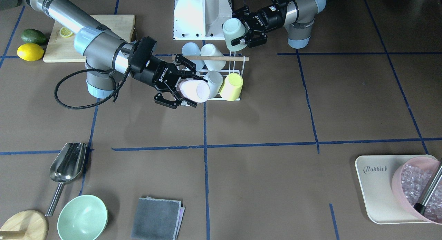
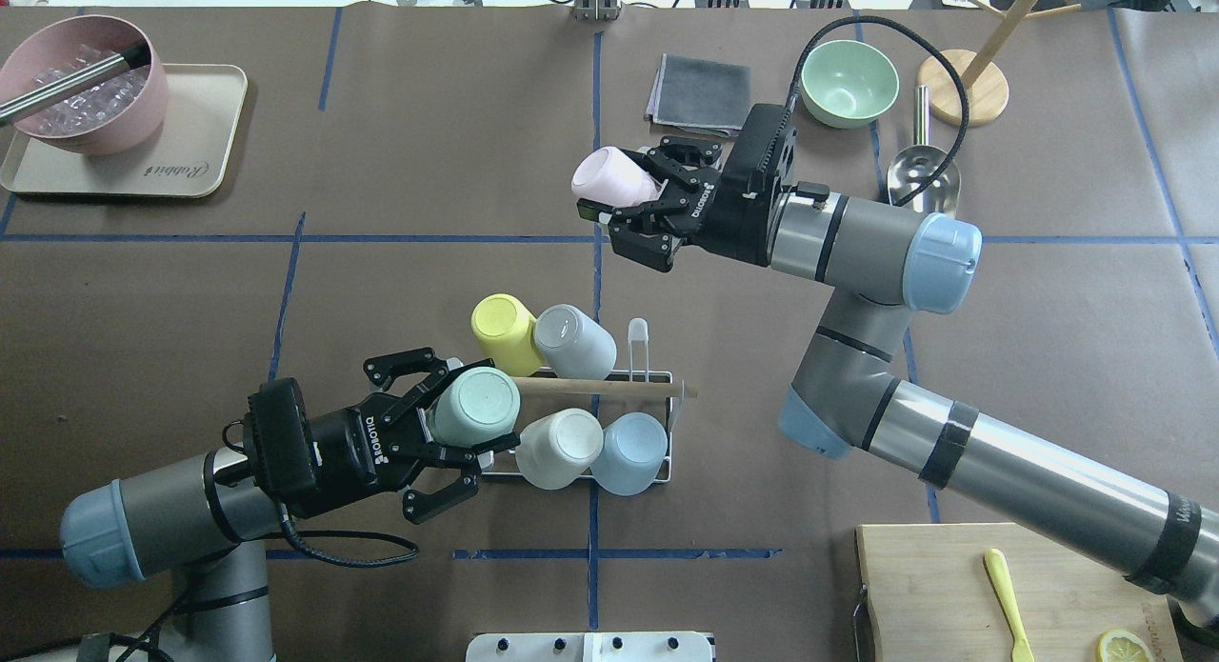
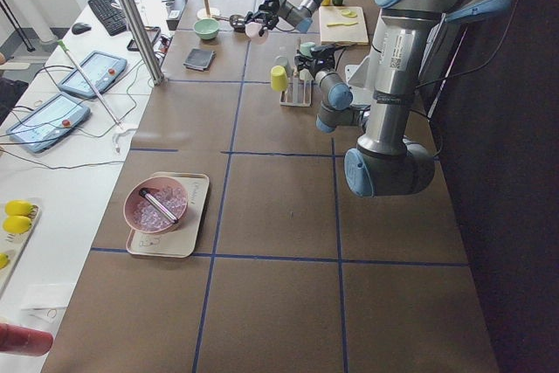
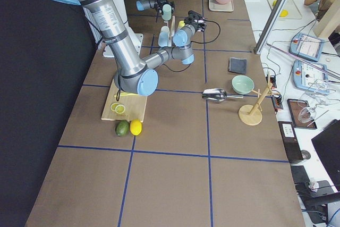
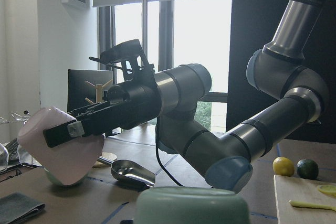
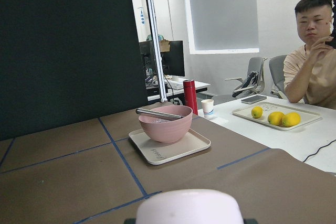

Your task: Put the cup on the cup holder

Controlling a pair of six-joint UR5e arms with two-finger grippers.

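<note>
The left pincer is clenched around a green cup, one finger on each side of its wall. The cup is tilted with its base up and sits at the end of the rack nearest the left arm, right by the tip of the wooden rod that runs across the top. I cannot tell whether it is already over a prong.

The right pincer is grasping a pink cup held on its side. This cup hangs in the air above the tabletop, on the side of the rack away from the robot and clear of it.

The rack stands near the middle of the tabletop and carries four more cups, all tilted with their bases up. A yellow cup and a grey cup sit on its far side, a white cup and a blue cup on its near side. One bare prong stands beside the grey cup.

Farther out, beyond the right pincer, lie a grey cloth, a green bowl and a metal scoop. A tray with a pink bowl on it sits in the far corner on the left arm's side.
</note>
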